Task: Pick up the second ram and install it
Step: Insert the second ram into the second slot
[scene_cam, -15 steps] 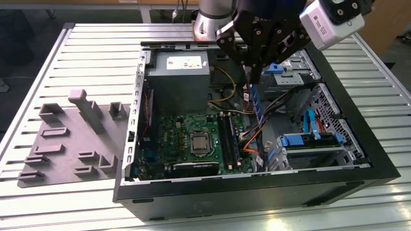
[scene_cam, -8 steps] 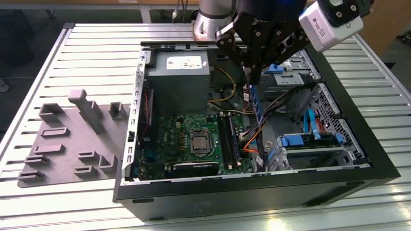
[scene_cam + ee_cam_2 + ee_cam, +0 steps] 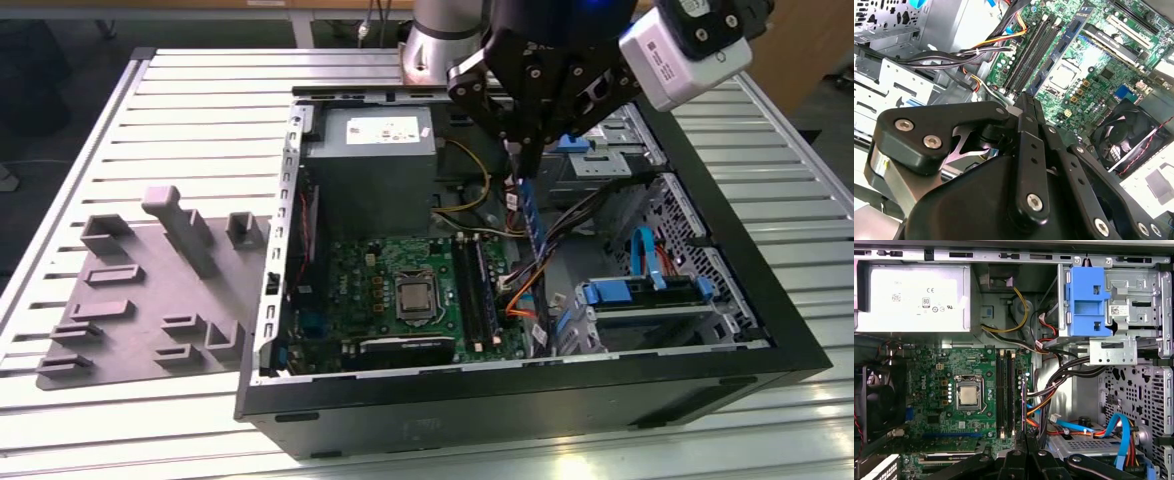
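Claw: your gripper (image 3: 525,168) is clenched on the second ram (image 3: 533,215), its fingers pinching the stick's upper end.
Ram, looks: you see a long, narrow, flat stick, blue in the exterior view. In the first wrist view it appears edge-on as a thin line (image 3: 1024,405).
Ram, place: it hangs lengthwise downward inside the open computer case (image 3: 534,400), clear of the green motherboard (image 3: 387,270). It sits to the exterior view's right of the black memory slots (image 3: 470,285), just beside the bundle of cables (image 3: 587,215).
Arm pose: your arm comes down from the exterior view's top edge, with the black gripper pointing down into the case. A white camera box (image 3: 681,50) rides at the wrist.
Around: the grey power supply (image 3: 367,160) sits beyond the motherboard. The grey holder tray (image 3: 147,290) lies on the slatted table (image 3: 200,100), at the exterior view's left of the case.
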{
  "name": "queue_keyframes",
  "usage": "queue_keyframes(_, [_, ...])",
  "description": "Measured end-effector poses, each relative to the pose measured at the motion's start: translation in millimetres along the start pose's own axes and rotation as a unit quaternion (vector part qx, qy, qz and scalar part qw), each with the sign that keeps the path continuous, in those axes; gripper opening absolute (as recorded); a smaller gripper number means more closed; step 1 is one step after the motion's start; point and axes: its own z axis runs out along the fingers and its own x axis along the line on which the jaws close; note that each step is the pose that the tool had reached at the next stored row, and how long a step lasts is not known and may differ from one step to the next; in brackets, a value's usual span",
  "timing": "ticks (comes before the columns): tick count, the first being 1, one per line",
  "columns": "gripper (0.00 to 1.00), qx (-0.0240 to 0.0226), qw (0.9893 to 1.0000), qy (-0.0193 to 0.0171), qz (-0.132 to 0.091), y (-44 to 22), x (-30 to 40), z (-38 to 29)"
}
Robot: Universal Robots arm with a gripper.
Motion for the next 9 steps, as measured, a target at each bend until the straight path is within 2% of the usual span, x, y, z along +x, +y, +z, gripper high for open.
queue_keyframes(7, [0.12, 0.0000, 1.0000, 0.0000, 0.000, 0.0, 0.0, 0.9])
queue_keyframes(8, [0.12, 0.0000, 1.0000, 0.0000, 0.000, -0.2, 0.6, 9.1])
queue_keyframes(9, [0.12, -0.0001, 1.0000, 0.0000, 0.000, -0.2, 0.6, 9.3])
